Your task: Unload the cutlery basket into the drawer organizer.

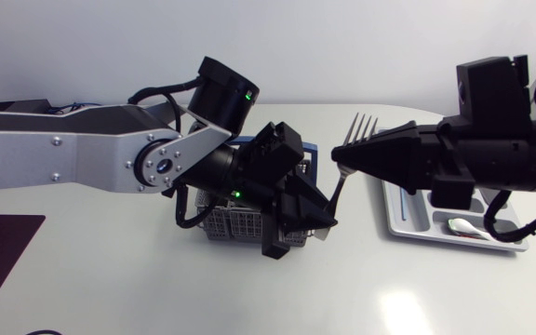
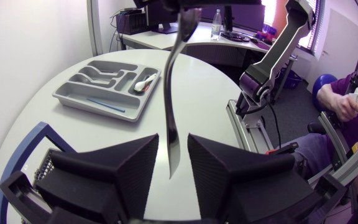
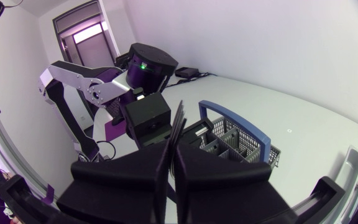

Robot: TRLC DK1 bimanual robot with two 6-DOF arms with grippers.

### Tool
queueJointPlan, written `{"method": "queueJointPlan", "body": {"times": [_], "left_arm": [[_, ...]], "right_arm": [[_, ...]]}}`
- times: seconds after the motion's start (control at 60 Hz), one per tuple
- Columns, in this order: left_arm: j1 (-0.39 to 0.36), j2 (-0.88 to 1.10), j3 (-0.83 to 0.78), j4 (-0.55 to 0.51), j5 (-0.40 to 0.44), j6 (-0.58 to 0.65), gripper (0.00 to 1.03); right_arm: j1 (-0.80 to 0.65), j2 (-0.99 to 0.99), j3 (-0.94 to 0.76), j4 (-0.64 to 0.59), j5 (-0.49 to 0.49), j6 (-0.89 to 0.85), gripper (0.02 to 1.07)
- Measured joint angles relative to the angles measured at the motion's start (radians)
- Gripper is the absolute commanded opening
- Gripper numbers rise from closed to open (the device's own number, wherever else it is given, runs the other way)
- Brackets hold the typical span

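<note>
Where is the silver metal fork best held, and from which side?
Grip the silver metal fork at its narrow neck below the tines, coming horizontally from the side: it stands upright, tines up, its lower handle between the left gripper's open fingers. The right gripper is shut there.

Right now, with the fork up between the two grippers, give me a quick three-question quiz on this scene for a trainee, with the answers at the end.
1. True or false: the left gripper is clamped on the handle of the fork.
2. What holds the fork? A: the right gripper. B: the left gripper. C: nothing, it lies in the cutlery basket.
3. Fill in: the drawer organizer lies on the ___ arm's side of the cutlery basket.

Key:
1. False. The handle hangs between open fingers, with a gap on each side.
2. A.
3. Right.
</note>
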Motion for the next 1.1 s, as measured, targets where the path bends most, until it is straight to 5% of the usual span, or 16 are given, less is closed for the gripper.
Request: {"method": "queueJointPlan", "body": {"times": [0.2,0.317,0.4,0.483,0.6,0.667,1.0,1.1], "left_arm": [[-0.001,0.000,-0.001,0.000,0.000,0.000,0.19],[-0.001,0.000,-0.001,-0.004,0.004,0.000,0.04],[-0.002,0.000,-0.001,-0.008,0.007,0.000,0.04],[-0.002,0.000,-0.001,-0.018,0.015,-0.001,0.04],[-0.001,0.000,-0.003,-0.025,0.014,-0.012,0.04],[0.000,0.000,-0.003,-0.025,0.014,-0.018,0.04],[0.026,0.000,-0.003,-0.048,0.067,-0.023,0.04],[0.027,-0.001,-0.003,-0.064,0.074,-0.023,0.04]], "right_arm": [[0.001,-0.012,-0.002,0.001,-0.003,0.008,0.08],[0.001,-0.012,-0.002,0.002,-0.003,0.008,0.09],[0.001,-0.012,-0.006,0.003,-0.008,0.008,0.13],[0.001,-0.013,-0.015,0.013,-0.022,0.004,0.28],[0.001,-0.022,-0.029,0.021,-0.017,0.005,0.64],[0.001,-0.035,-0.039,0.022,0.003,0.004,0.72],[0.029,-0.127,-0.182,0.037,0.180,-0.135,0.71],[0.077,-0.131,-0.213,0.056,0.225,-0.169,0.57]]}}
